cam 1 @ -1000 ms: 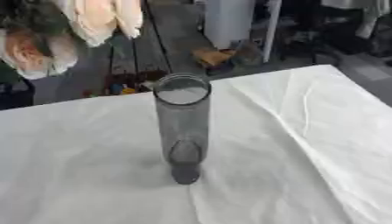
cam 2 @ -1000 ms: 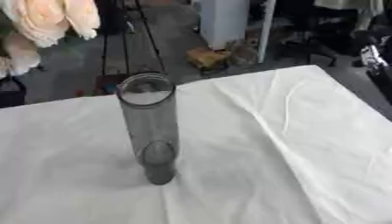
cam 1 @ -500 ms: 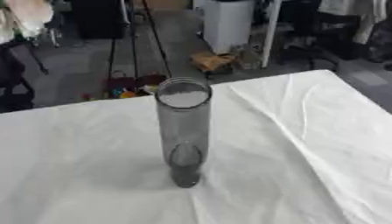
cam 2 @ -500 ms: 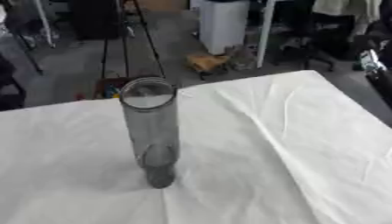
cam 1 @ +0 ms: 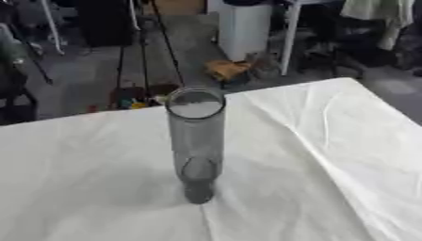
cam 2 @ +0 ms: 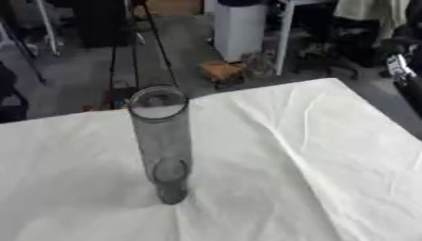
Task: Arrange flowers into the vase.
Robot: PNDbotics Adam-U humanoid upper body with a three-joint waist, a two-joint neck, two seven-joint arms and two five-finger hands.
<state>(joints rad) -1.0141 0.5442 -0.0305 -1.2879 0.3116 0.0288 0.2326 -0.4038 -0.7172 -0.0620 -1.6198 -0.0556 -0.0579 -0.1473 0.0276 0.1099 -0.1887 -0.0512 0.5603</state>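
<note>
Left eye view: A tall, smoky-grey, transparent glass cylinder vase (cam 1: pixel 195 143) stands upright on a table covered with a creased white cloth (cam 1: pixel 329 155). The vase sits near the middle of the table, slightly left of centre in the view. Its round mouth faces up and the tube holds no stems. A thicker, darker base section touches the cloth. Neither robot hand appears in this view, so the state of the fingers cannot be told. Beyond the far table edge lies a grey floor with a black tripod (cam 1: pixel 140 44), a white cylindrical bin (cam 1: pixel 244 29) and a small orange-brown object (cam 1: pixel 225 69) beside it.

Right eye view: The same vase (cam 2: pixel 162 143) stands upright on the white cloth, further left in the view, well apart from the right table edge. Folds in the cloth run from the vase base toward the near edge. A dark object with a pale part (cam 2: pixel 405 66) shows at the right border; what it is cannot be told. No flowers are visible.
</note>
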